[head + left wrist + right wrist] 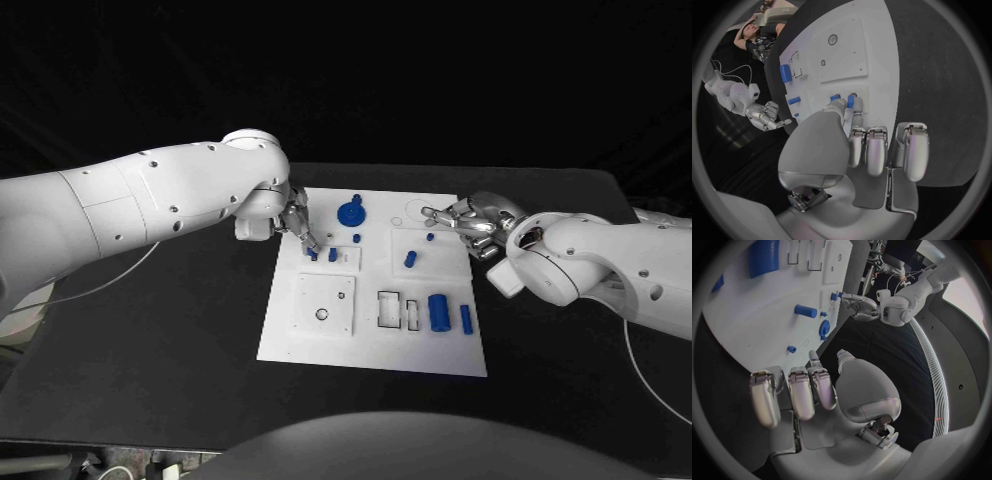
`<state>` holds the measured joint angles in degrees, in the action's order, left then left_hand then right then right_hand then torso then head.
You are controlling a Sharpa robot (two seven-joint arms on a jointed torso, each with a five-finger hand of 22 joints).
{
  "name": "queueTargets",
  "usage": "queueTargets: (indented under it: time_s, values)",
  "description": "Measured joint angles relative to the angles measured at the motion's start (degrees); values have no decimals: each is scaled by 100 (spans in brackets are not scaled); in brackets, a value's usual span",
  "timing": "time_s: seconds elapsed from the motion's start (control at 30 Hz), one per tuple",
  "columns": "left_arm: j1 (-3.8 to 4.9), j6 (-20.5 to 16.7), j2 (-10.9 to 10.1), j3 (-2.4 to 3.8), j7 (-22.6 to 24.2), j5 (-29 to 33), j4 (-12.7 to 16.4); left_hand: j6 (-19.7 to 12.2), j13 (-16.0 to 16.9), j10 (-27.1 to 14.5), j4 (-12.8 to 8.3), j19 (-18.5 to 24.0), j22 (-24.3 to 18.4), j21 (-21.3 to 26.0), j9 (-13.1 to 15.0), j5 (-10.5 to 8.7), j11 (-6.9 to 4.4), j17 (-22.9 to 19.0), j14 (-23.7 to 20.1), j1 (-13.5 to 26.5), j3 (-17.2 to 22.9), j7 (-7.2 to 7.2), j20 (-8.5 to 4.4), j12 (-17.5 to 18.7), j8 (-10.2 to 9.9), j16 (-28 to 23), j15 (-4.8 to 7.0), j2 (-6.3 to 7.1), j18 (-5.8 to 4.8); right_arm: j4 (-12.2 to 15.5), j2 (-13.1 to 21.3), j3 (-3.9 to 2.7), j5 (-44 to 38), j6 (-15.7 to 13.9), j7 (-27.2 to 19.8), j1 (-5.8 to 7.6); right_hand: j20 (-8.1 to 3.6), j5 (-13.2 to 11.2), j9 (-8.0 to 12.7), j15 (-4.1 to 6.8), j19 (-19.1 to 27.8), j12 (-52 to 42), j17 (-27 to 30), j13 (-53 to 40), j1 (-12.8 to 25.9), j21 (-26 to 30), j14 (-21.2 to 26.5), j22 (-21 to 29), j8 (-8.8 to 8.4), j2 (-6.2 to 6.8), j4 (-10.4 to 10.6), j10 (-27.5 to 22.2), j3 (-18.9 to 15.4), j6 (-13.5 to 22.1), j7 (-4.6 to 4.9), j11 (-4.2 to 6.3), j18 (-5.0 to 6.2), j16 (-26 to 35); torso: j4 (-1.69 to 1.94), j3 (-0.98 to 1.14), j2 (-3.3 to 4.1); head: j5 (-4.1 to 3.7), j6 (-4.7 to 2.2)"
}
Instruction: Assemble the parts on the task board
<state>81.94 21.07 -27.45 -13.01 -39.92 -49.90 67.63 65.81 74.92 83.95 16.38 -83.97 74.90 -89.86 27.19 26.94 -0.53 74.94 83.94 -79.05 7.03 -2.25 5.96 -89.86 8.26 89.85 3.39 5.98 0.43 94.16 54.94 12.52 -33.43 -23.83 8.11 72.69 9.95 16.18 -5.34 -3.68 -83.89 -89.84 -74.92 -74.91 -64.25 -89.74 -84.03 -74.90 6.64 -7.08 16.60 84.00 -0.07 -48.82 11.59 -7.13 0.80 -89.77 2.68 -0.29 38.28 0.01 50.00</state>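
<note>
The left hand [296, 222] is reaching its fingertips onto a small blue peg [332, 255] standing on the task board [372, 345], though a firm hold cannot be confirmed. The right hand [472, 222] is hovering over the board's far right edge, fingers apart, holding nothing. The peg is best kept upright and pressed straight down.

Robotics lab: black table [173, 330], white task board [375, 335].
</note>
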Motion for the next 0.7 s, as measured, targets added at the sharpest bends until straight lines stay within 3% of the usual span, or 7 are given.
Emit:
queueTargets:
  time_s: [0.7]
  values:
    - [-24, -6, 29, -1, -2, -38, -23, -1, -1, -1, 7, 0, 0, 0, 2, -1, 1, -1, 0, -26, -7, -1, 0, 0, -19, 0, 0, -72, 0, -2, -5, 0, 13, -24, -5, -3, 0, 0, -4, 0, 0, 0, 1, 0, 0, 0, 0, -4, 0, 0, -16, 0, -16, 0, 0, 0, 0, 0, 0, -1, 5, -9, 0]
